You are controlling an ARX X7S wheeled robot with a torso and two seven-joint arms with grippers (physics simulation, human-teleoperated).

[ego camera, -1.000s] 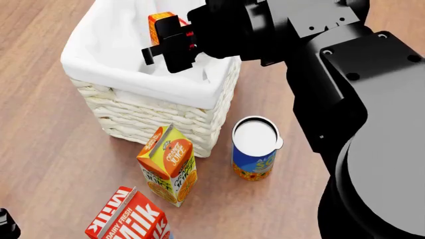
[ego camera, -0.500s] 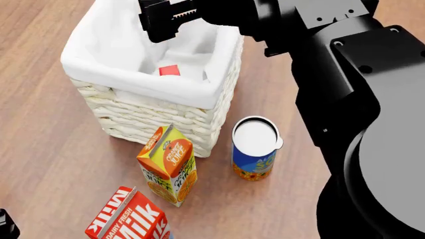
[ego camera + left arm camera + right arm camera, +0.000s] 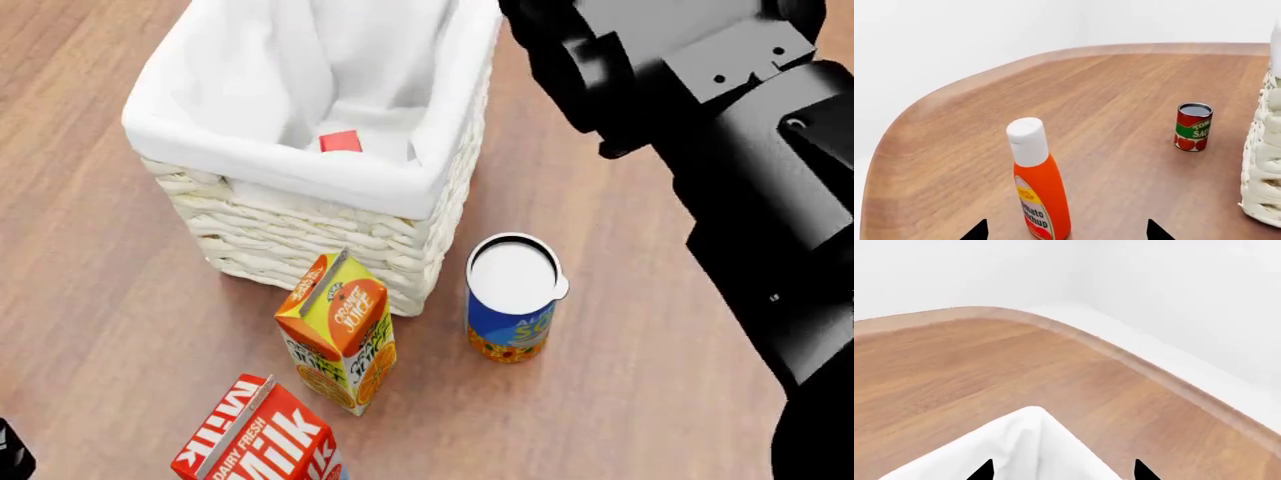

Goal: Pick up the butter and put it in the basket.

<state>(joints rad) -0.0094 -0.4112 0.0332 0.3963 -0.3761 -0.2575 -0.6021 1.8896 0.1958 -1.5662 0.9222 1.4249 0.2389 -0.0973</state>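
Whereas a second earlier the right hand [image 3: 1062,471] gripped the butter [image 3: 340,141] above the basket [image 3: 307,232], the box now lies inside on the liner — hand withdrawn upward, fingers spread, empty; placement appears complete.

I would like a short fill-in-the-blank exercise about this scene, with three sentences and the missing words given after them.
1. The butter lies inside the white ______.
2. In front of the basket, the orange juice carton stands beside a can whose lid is ______ in colour.
3. In the left wrist view, the ketchup bottle has a ______ cap and stands apart from the tomato sauce can.

Missing words: basket; white; white
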